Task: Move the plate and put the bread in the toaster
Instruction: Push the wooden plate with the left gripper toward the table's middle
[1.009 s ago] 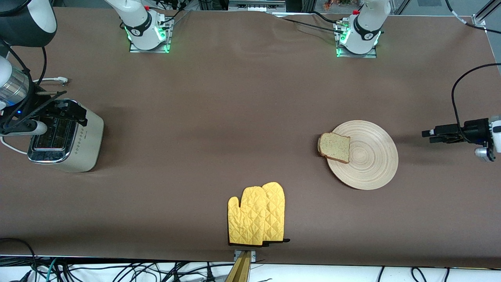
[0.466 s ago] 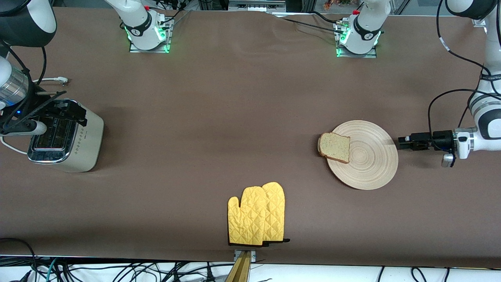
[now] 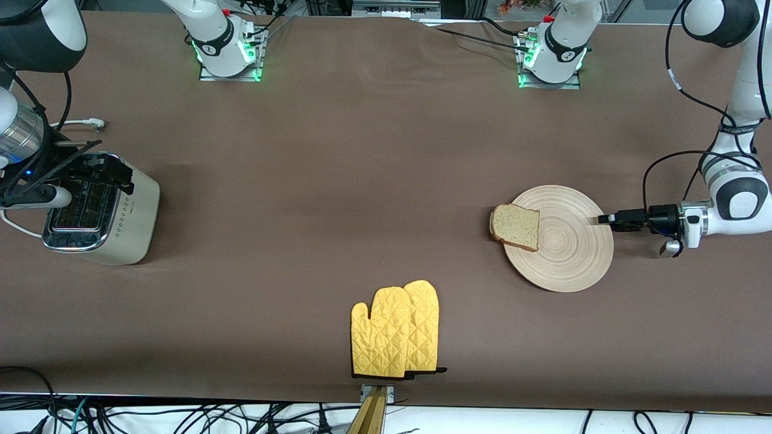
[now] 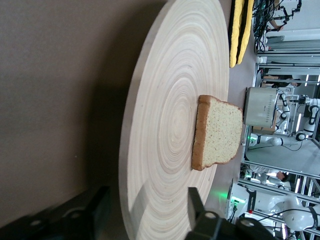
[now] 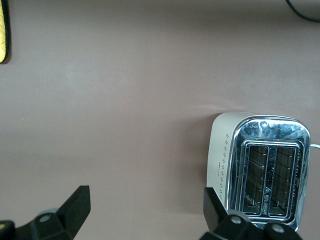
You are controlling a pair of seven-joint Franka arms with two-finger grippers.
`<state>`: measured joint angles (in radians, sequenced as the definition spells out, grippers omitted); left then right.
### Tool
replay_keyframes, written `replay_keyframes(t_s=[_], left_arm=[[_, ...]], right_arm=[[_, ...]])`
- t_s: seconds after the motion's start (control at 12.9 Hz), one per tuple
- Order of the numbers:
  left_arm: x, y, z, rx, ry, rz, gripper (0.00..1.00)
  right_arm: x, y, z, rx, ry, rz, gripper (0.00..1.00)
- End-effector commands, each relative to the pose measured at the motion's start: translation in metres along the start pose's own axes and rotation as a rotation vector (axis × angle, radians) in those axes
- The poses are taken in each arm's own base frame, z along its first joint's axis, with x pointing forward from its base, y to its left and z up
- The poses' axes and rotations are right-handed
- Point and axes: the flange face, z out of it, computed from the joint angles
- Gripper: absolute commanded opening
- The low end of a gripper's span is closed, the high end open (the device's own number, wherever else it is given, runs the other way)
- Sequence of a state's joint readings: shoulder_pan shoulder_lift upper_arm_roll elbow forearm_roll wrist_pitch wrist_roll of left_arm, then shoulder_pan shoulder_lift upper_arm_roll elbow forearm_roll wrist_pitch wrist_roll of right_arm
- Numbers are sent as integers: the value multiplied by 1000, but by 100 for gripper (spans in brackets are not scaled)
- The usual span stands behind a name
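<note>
Brown cloth covers the worktop (image 3: 362, 181) we look down on, with cables along its near edge and metal racks past it. We count one plate (image 3: 570, 256), one bread (image 3: 515, 226), one toaster (image 3: 102, 211) and two yellow mitts (image 3: 395, 331). The plate lies toward the left arm's end, the bread on its rim; the toaster stands at the right arm's end, the mitts by the near edge. The left tool (image 3: 606, 219) straddles the plate's rim, fingers (image 4: 196, 205) partly apart, not clamped. The right tool (image 3: 90, 169) hangs over the toaster, spread wide, holding nothing.
</note>
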<state>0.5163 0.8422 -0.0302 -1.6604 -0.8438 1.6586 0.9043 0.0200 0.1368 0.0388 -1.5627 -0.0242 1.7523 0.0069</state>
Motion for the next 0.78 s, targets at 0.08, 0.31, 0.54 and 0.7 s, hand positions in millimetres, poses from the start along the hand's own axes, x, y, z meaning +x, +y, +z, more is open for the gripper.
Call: replay_keyframes(t_s=[0.08,0.31,0.54,0.7], left_arm=[[5,-6,0,-36,31,-131,0],[7,-5,2,-48,33,-157,0],[17,13,23,-78,7,-138,0],[26,29,41,-97,-21,-174,0]], right_arm=[[-2,0,-5,4,4,10,100],[-1,-1,-3,5,1,10,100],[-2,-2,-4,5,1,13,100],[-1,0,-3,-6,4,10,100]])
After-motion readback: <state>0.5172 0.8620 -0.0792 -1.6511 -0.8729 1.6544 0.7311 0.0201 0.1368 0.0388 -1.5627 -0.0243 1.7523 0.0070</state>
